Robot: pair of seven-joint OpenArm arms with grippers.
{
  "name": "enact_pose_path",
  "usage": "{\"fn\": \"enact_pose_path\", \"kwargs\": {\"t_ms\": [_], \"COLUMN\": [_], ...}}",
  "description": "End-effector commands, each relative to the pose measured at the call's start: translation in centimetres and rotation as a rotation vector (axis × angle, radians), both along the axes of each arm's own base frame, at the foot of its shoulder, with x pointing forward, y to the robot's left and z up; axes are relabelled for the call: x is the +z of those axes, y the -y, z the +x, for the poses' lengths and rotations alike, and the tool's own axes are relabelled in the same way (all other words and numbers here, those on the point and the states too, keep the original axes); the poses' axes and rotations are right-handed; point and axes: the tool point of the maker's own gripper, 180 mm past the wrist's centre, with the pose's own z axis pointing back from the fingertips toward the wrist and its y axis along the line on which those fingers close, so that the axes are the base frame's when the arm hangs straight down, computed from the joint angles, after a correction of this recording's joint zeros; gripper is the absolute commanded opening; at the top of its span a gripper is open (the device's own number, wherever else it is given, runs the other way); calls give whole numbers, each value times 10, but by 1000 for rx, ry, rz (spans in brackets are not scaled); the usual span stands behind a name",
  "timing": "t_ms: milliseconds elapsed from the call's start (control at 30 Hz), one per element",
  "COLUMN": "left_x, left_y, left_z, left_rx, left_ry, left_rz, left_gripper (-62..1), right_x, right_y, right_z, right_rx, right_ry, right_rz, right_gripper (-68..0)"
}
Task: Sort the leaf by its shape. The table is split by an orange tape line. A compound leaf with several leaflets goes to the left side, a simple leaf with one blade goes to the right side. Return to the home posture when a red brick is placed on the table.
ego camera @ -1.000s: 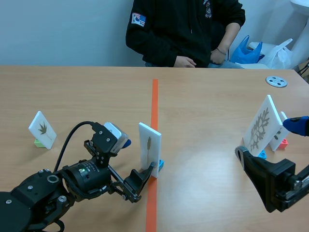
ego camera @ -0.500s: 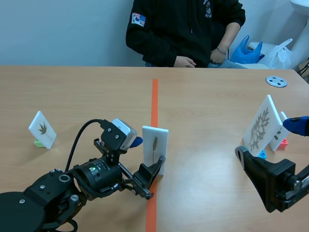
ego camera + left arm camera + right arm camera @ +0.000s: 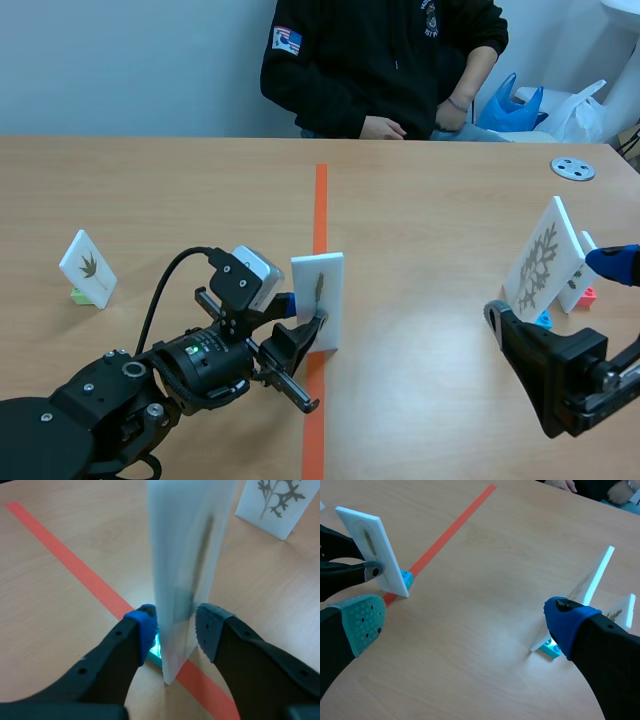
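Bright, even light; a pale sheen on the table [image 3: 517,632] beside the lobed leaf card [image 3: 596,575].

upright leaf card [image 3: 325,300] at orange tape [image 3: 320,205]

4 leaf cards [image 3: 88,268] [image 3: 318,300] [image 3: 543,260] [image 3: 581,266], 2 bags [image 3: 510,105] [image 3: 577,112], 1 grey disc [image 3: 572,168], 1 pers. [image 3: 380,60]

Robotics laboratory bench. A plain wooden table [image 3: 150,180] carries an orange tape line [image 3: 320,210] down its middle. A leaf card [image 3: 318,300] stands at the line, a left card [image 3: 87,267] well to its left and a right card [image 3: 545,260] well to its right, each on a small coloured base. A black left arm [image 3: 120,390] and right arm [image 3: 570,380] flank the line's near end. Beyond its far end a person [image 3: 370,60] sits before a bare pale wall [image 3: 130,60], with plastic bags [image 3: 520,105] off to the right.
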Motion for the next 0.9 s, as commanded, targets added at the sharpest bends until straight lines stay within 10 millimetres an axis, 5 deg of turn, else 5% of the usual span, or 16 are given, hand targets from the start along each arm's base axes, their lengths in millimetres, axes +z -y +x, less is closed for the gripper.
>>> {"fn": "enact_pose_path", "kwargs": {"t_ms": [0, 167, 500, 733, 867], "left_x": [14, 13, 49, 84, 103], "left_y": [3, 4, -1, -40, -79], "left_z": [6, 3, -27, -46, -46], "left_rx": [-3, -25, -85, 52, 209], "left_ry": [36, 26, 37, 2, 13], "left_rz": [-32, -38, -55, -91, -94], "left_gripper": [-465, -552, -554, -554, -554], "right_x": [12, 12, 12, 12, 12], "right_y": [-2, -2, -2, -2, -2], "right_z": [6, 6, 6, 6, 6], "right_rx": [12, 12, 12, 12, 12], "right_ry": [41, 41, 41, 41, 41], "right_rz": [-1, -1, -1, -1, -1], "right_gripper": [4, 4, 4, 4, 4]}}
